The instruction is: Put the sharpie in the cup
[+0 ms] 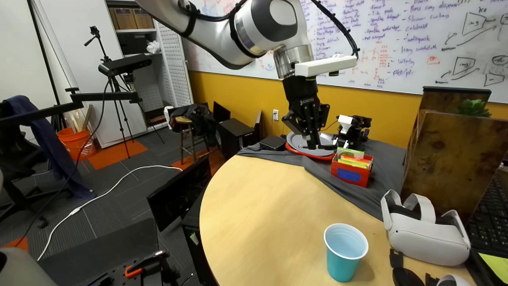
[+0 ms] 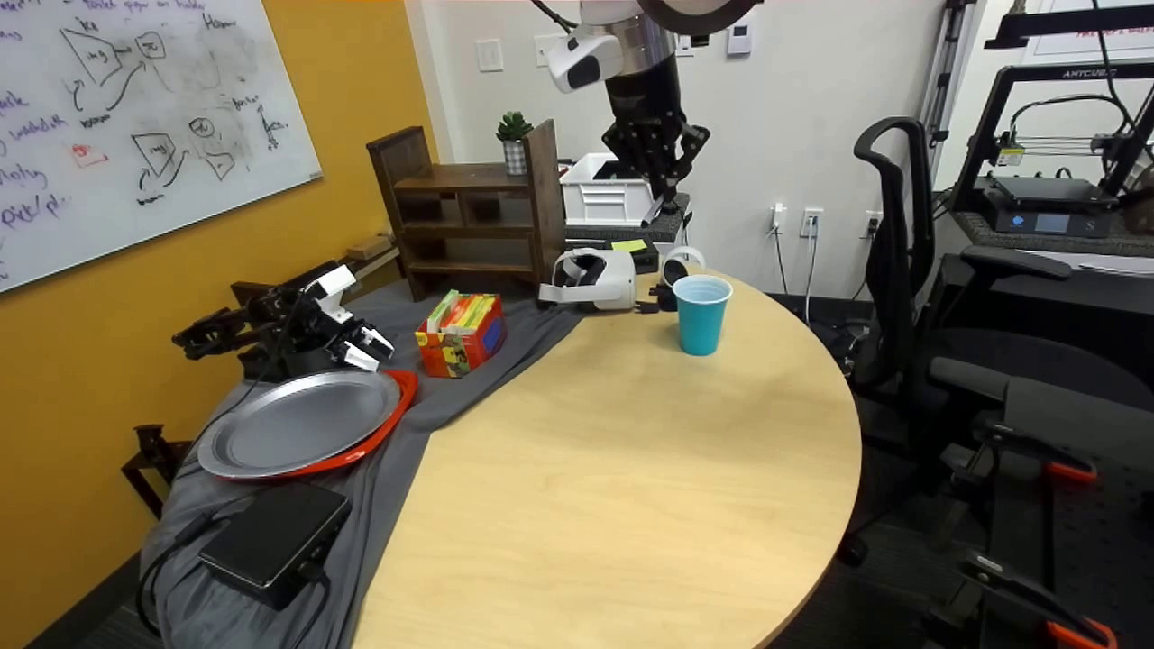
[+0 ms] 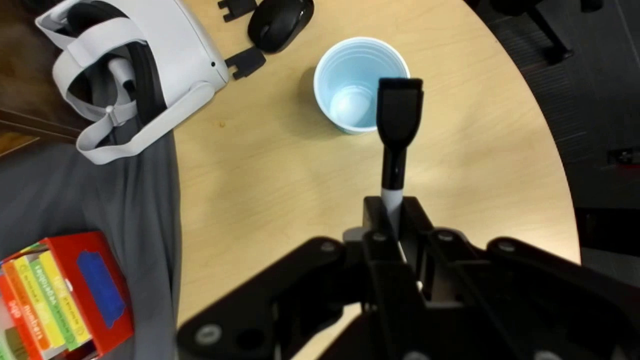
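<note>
Above the table [image 1: 262, 214], inside its curved edge, the sharpie [image 3: 398, 115] juts from the gripper [image 3: 392, 212], closed about the pale barrel, presumably leaving the black end free to enter first; the cup [image 1: 343, 262] stands near that edge, mouth up to receive it.

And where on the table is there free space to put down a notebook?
The table is barest between the cloth, the cup and the round edge. A narrower bare strip lies between the cup and that edge. It is crowded around the headset, and on the cloth, with the red box and plate.
</note>
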Action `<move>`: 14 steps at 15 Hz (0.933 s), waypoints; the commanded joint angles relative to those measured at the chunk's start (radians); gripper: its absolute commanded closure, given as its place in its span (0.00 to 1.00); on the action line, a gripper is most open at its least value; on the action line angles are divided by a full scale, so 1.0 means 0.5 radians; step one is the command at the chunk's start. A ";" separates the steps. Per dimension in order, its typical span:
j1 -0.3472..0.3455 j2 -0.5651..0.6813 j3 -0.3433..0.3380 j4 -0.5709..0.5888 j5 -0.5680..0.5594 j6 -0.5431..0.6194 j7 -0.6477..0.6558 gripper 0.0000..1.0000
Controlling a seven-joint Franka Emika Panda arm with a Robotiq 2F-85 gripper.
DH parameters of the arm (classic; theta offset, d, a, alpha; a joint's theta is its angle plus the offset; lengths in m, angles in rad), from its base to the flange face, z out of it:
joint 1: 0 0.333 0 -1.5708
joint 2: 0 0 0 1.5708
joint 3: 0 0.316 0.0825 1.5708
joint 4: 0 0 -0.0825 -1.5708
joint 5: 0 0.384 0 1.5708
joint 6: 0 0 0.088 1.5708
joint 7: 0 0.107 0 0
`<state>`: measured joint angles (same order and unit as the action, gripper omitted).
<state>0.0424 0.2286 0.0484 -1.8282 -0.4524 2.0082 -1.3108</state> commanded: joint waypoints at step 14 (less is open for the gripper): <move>-0.053 0.047 -0.101 -0.084 -0.489 -0.014 0.113 0.97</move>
<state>0.0190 0.2532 0.0010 -1.8528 -0.6520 1.9904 -1.2907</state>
